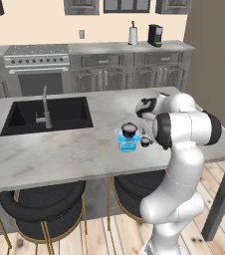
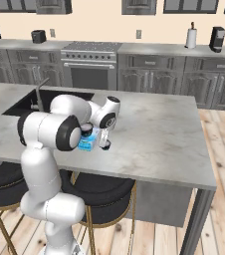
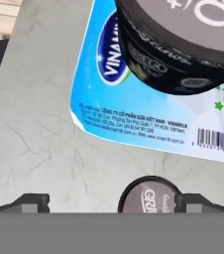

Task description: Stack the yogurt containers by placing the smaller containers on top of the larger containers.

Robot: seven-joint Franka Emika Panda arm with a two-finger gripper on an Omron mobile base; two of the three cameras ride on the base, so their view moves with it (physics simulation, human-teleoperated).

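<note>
Tiny cup [image 3: 150, 194] beside stacked tub [image 3: 134, 106]

bare counter [image 1: 59, 154] left, tub [image 1: 128, 145] beside tiny cup [image 1: 145, 142]

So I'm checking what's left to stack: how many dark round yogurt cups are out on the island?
2. The bigger dark cup already sits on the light-blue tub. The tiny dark cup stands on the counter just beside the tub, between the open tool's fingertips.

In the hand view the larger dark cup [image 3: 183, 44] runs off the top edge, the blue tub [image 3: 134, 106] off the right edge, and the tiny cup [image 3: 148, 196] is cut along the bottom. In the right base view the arm hides a small part of the tub.
</note>
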